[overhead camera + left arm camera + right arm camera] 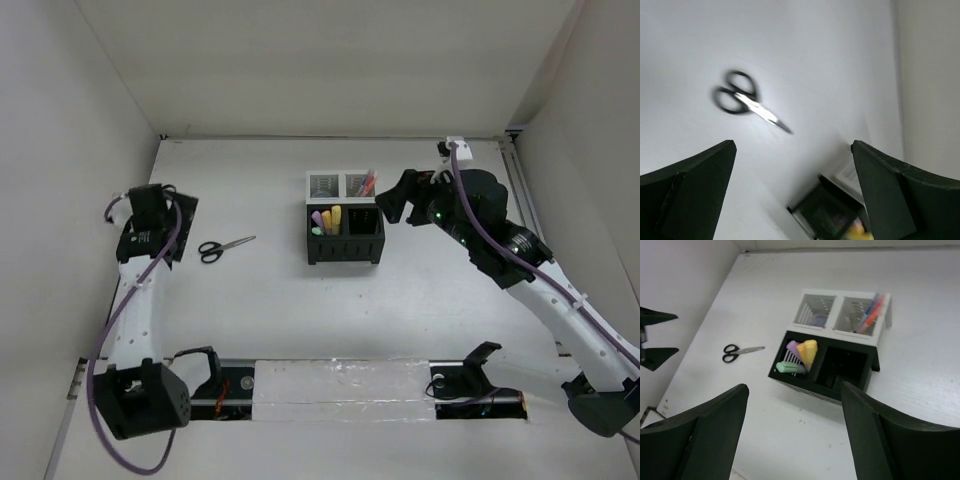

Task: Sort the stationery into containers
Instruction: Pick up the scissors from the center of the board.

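Note:
The containers [345,215] stand mid-table as a cluster of two black bins in front and two white mesh bins behind. The front-left black bin [795,360] holds purple, yellow and green markers. Red-orange and blue pens [871,315] stick out of the back-right white bin. Black-handled scissors [225,246] lie flat on the table left of the bins, also in the left wrist view [742,102]. My left gripper [793,145] hovers open and empty left of the scissors. To the right of the bins, above the table, my right gripper [794,386] is open and empty.
White walls enclose the table at the left, back and right. A strip of clear tape [340,385] runs along the near edge between the arm bases. A small white block [458,146] on my right arm is near the back right corner.

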### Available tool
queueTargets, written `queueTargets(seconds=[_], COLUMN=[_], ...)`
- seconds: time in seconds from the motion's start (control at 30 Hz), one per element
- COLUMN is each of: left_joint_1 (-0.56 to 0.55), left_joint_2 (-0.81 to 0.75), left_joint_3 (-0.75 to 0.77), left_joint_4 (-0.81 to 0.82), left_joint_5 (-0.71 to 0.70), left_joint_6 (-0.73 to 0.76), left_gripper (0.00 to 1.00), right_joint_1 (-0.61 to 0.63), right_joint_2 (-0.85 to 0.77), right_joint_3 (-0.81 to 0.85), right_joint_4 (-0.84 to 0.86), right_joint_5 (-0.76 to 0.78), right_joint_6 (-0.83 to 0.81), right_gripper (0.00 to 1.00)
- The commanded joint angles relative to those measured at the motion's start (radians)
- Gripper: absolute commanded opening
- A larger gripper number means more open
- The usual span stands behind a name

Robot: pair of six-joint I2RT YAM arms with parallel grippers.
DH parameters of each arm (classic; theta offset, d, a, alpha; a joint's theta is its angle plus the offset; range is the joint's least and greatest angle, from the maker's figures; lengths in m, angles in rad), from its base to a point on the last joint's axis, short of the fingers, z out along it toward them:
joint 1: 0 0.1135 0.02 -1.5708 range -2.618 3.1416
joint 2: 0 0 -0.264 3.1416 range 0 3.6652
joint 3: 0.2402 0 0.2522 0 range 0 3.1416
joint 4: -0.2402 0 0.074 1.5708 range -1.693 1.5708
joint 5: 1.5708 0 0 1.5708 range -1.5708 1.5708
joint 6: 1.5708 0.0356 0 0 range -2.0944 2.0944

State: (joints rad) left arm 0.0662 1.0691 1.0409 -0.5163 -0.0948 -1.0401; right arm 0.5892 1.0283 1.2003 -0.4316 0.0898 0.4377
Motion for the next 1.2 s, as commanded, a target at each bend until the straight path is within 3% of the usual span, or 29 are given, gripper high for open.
queueTargets(seconds=[0.0,0.1,0.37,0.7,1.1,1.17], left_joint_1=[0.193,0.297,0.307,0.218,0.167,0.167], left_joint_2=[0.023,0.094,0.239,0.239,0.469,0.483], left_joint_3=[-0.116,-0.174,-0.176,-0.177,-0.008,-0.008], left_joint_4=[-0.048,-0.038,0.047,0.116,0.199,0.225], left_joint_5=[0.056,0.070,0.135,0.145,0.152,0.129], left_joint_6=[0.101,0.080,-0.031,-0.141,-0.166,-0.155], left_gripper=[1.00,1.00,0.97,0.84,0.78,0.68], right_joint_1=[0.087,0.138,0.161,0.112,0.043,0.034], right_joint_2=[0.036,0.067,0.067,0.013,-0.016,-0.025], right_joint_3=[0.108,0.108,0.008,-0.059,-0.097,-0.107], right_joint_4=[-0.029,-0.024,0.065,0.094,0.103,0.103], right_joint_5=[0.103,0.103,0.070,0.028,-0.035,-0.035], right_joint_6=[-0.132,-0.151,-0.151,-0.151,-0.151,-0.151], right_gripper=[0.80,0.80,0.80,0.80,0.80,0.80])
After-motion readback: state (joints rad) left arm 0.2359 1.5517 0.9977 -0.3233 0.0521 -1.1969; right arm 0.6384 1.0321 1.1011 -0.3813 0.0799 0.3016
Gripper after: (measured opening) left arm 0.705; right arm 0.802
